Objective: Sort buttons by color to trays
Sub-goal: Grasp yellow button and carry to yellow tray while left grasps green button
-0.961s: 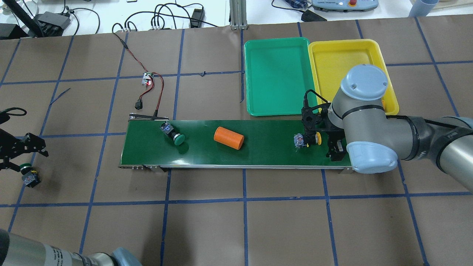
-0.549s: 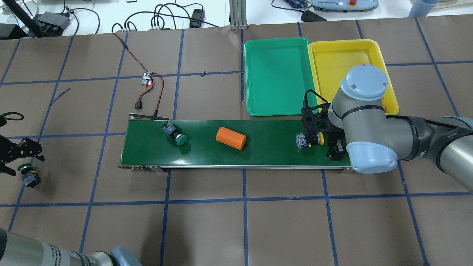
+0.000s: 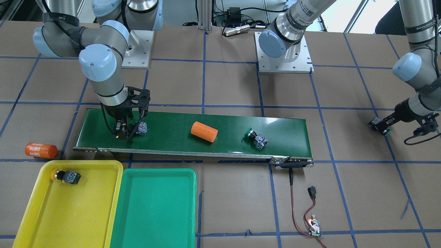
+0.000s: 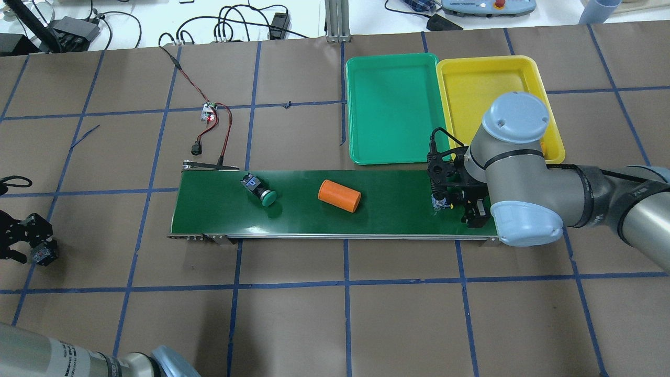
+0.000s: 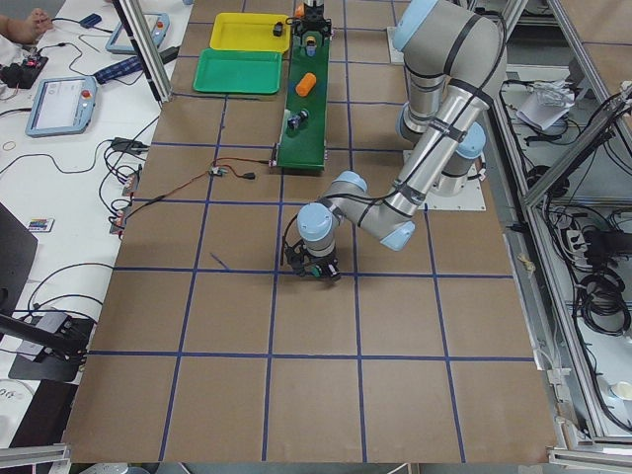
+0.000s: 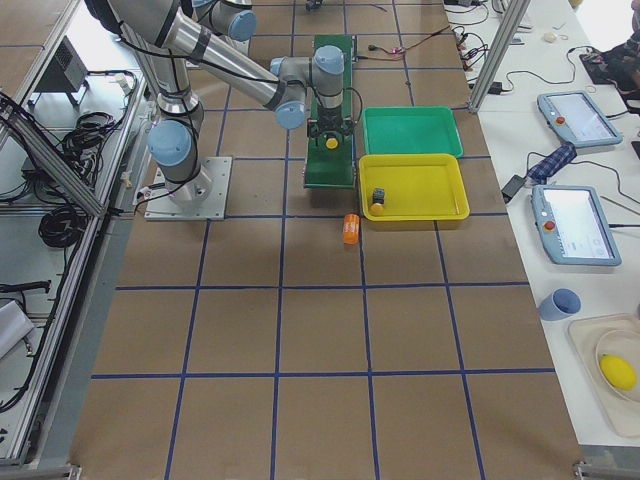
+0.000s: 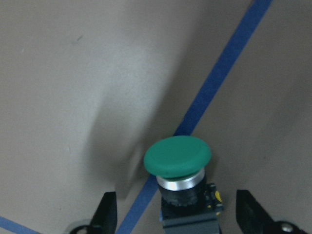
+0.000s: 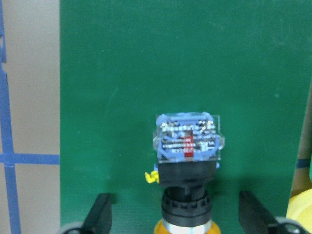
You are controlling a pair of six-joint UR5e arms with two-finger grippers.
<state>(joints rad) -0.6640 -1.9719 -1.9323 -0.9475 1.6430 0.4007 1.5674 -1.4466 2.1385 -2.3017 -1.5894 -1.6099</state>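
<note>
Belt still being run, two buttons being lined up at once

Overhead: since a second ago the yellow-capped button [image 4: 438, 202] is being carried by the conveyor belt [image 4: 387, 220] right in between the right fingers [image 4: 473, 212]. The green-capped button [image 4: 260, 189] and the orange cylinder [image 4: 339, 196] are being shifted toward the tray end, and the left fingers [image 4: 14, 254] are being dropped over a second green button [image 4: 42, 253] out on the surface.
Front-facing: one yellow button [image 3: 67, 176] is already lying in the yellow tray [image 3: 34, 206], beside the green tray [image 3: 158, 206].
Left wrist: fingers being held apart either side of the round green cap, chrome collar and dark blocky body.
Right wrist: fingers apart too, nothing clamped, with the blue-grey contact block pointing away.
So two grasps are probably being set up.
</note>
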